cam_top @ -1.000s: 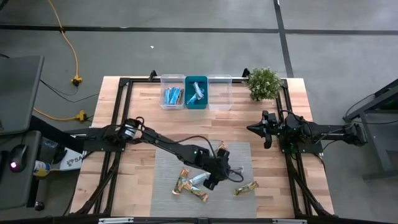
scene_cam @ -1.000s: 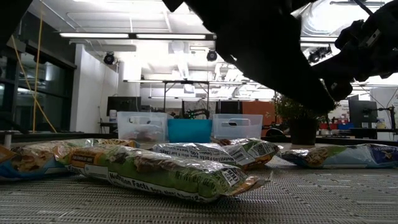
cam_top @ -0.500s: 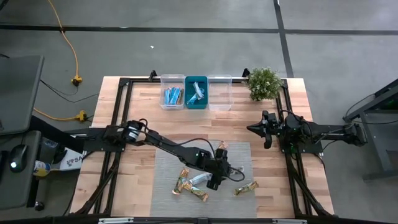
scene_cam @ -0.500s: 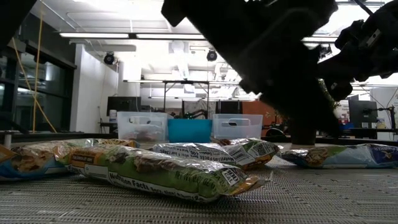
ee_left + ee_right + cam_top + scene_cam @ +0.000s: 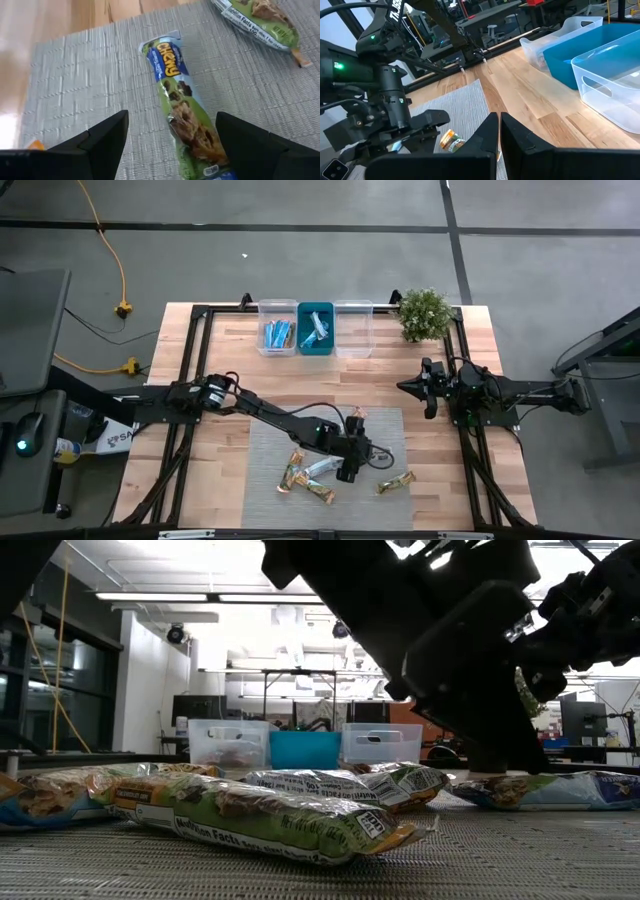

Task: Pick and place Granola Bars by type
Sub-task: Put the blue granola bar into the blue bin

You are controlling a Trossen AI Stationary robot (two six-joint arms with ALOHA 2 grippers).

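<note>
Several wrapped Granola Bars lie flat on a grey mat (image 5: 270, 440). My left gripper (image 5: 348, 470) hangs open just above the mat, slanting down. A green bar (image 5: 182, 110) lies lengthwise between its fingers (image 5: 107, 135), untouched. Another green bar (image 5: 260, 20) lies beyond it. More bars sit at the mat's near left (image 5: 292, 473), near middle (image 5: 320, 492), near right (image 5: 396, 482) and far middle (image 5: 358, 418). My right gripper (image 5: 413, 388) waits shut over the wood at the right, holding nothing.
Three small bins stand in a row at the far edge: a clear one (image 5: 278, 328) with blue bars, a teal one (image 5: 316, 328) with light bars, and a clear one (image 5: 353, 328). A potted plant (image 5: 424, 313) stands at the far right. A black frame (image 5: 200, 315) rims the table.
My left gripper has sunk toward the mat and rolled about its own axis, staying open. The bars have not moved.
</note>
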